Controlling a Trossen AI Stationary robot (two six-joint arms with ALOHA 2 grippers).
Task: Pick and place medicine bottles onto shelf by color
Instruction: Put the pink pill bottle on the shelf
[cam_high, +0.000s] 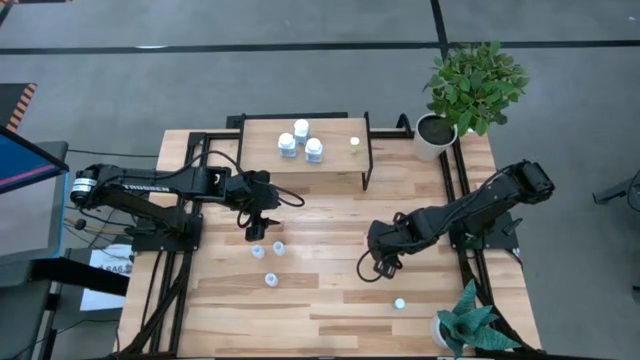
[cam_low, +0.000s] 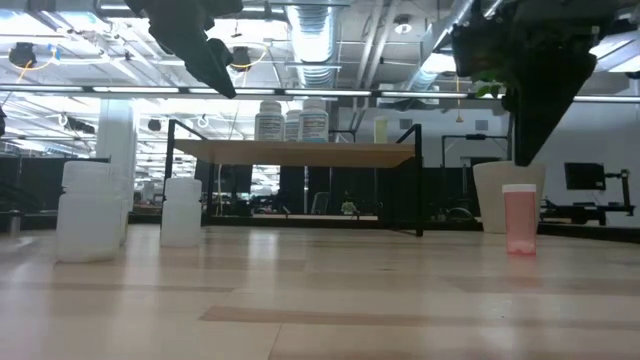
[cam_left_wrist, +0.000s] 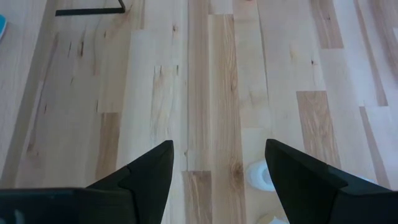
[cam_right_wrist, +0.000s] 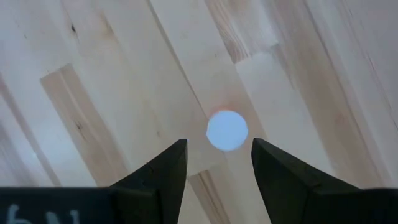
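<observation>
The shelf (cam_high: 262, 135) stands at the table's far side and carries three larger white bottles (cam_high: 301, 141) and one tiny yellowish one (cam_high: 354, 142). Three small pale-blue bottles (cam_high: 268, 258) stand on the table left of centre. My left gripper (cam_high: 257, 230) hovers open just beyond them, fingers down; one of their caps (cam_left_wrist: 257, 175) shows beside a finger. My right gripper (cam_high: 383, 268) is open above the table, right of centre. An orange-tinted bottle with a white cap (cam_right_wrist: 227, 130) stands upright just past its fingertips. It also shows in the low view (cam_low: 519, 218) and the high view (cam_high: 399, 303).
A potted plant in a white pot (cam_high: 437, 135) stands at the far right corner and another (cam_high: 460, 328) at the near right corner. Black frame rails (cam_high: 455, 190) run along both table sides. Bare planks lie between the two grippers.
</observation>
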